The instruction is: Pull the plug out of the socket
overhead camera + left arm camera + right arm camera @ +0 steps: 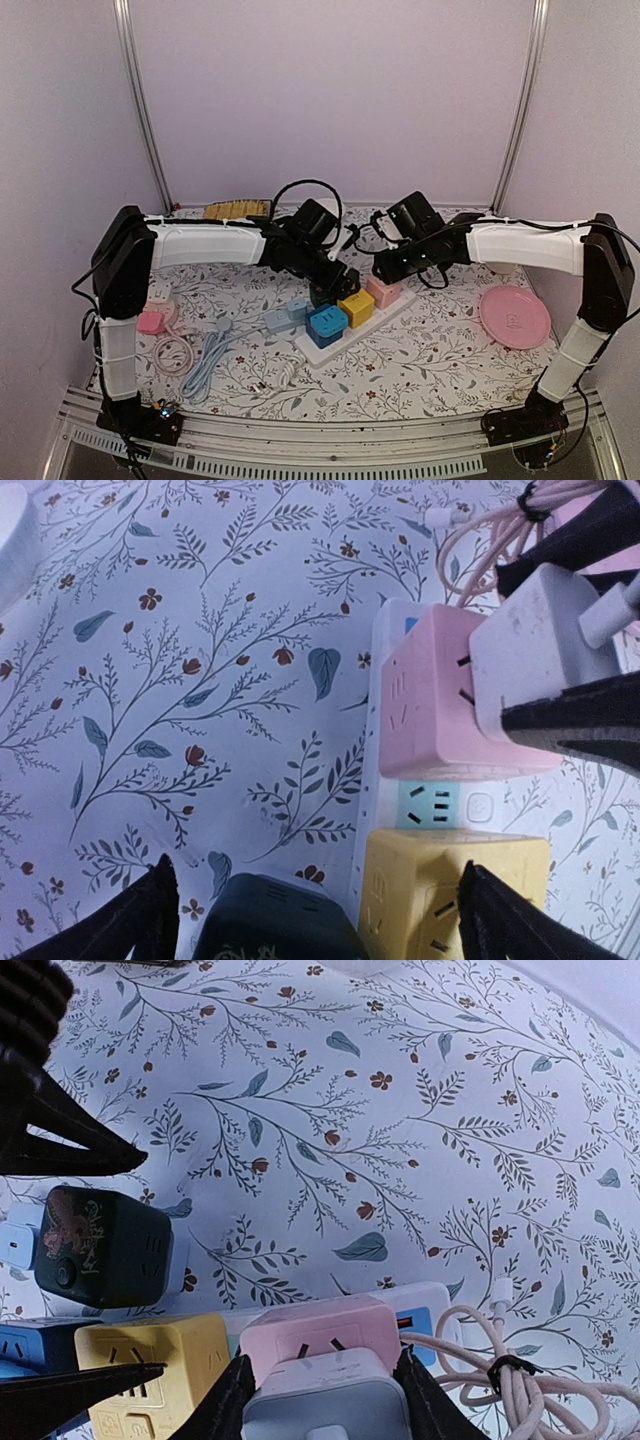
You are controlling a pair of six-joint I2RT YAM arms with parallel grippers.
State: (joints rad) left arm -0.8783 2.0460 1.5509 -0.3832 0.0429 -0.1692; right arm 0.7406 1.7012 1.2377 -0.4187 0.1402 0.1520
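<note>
White plug cut by bottom edge in right wrist view, black cube cropped likewise in left

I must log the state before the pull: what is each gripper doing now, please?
Left gripper: open, holding nothing.
Right gripper: closed on the white plug in the pink socket cube.

Socket matt pink plastic; plug smooth white plastic; tablecloth matt, printed.
</note>
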